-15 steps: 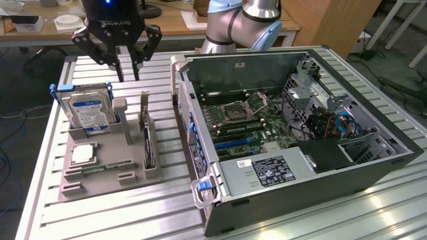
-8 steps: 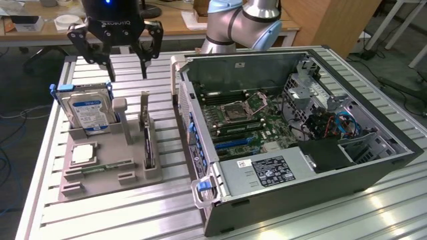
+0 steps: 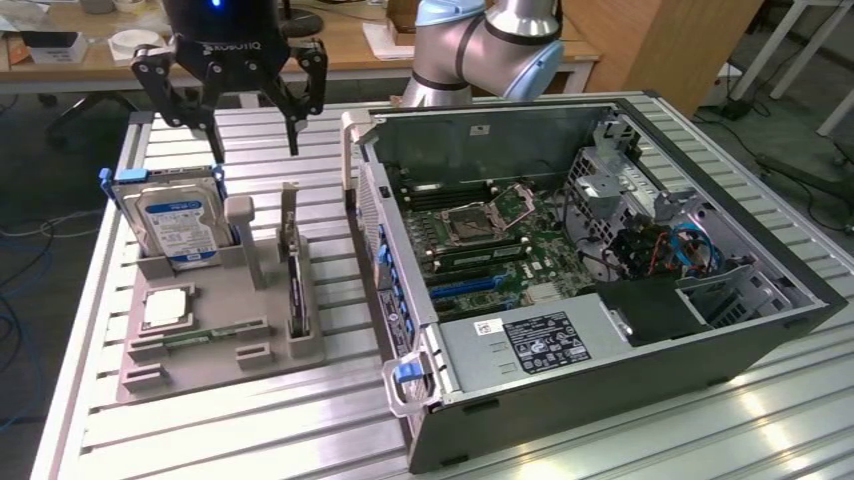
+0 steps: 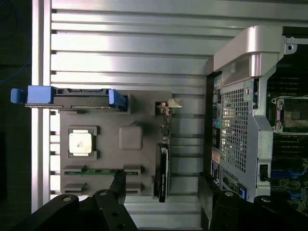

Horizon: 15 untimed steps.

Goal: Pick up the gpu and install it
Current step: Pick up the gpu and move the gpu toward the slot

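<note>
Air is all that sits between the two black fingers of the robot hand [image 3: 254, 145]. The hand is spread wide and holds nothing. It hangs above the grey plastic holder [image 3: 274, 355], touching no part.

The gpu [image 3: 296, 295], a thin black card with a silvery metal end, stands on its edge in a slot of the holder. It is on the side nearest the big black computer box [image 3: 561, 400], which lies open beside it.

The holder sits on the ribbed metal tabletop [image 3: 240, 430], near the tabletop's edge on the exterior view's left. A boxy hard drive with a blue and white label [image 3: 174, 220] stands in the holder too.
</note>
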Tool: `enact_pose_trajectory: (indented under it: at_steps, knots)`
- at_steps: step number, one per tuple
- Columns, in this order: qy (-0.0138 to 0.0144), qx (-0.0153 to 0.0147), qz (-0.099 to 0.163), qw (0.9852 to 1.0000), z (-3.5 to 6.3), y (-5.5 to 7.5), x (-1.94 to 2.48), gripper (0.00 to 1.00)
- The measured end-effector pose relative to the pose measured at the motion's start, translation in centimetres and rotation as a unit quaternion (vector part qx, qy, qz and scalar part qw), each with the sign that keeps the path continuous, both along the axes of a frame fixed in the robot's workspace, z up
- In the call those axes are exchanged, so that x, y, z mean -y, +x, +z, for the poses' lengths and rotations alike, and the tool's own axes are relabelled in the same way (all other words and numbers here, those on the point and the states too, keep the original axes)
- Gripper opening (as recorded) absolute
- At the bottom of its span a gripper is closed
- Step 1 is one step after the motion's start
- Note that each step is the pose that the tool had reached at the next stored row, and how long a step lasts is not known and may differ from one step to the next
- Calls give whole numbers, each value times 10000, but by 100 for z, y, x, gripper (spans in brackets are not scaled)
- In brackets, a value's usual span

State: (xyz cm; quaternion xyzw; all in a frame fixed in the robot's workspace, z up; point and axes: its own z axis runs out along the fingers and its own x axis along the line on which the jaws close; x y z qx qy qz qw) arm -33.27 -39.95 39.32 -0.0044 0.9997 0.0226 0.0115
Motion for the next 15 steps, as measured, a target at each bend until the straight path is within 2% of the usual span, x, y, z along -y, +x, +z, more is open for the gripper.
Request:
enact_pose_trajectory:
  at_steps: [15]
  knots:
    - [0, 0, 25, 10000, -157, 5, 6, 71]
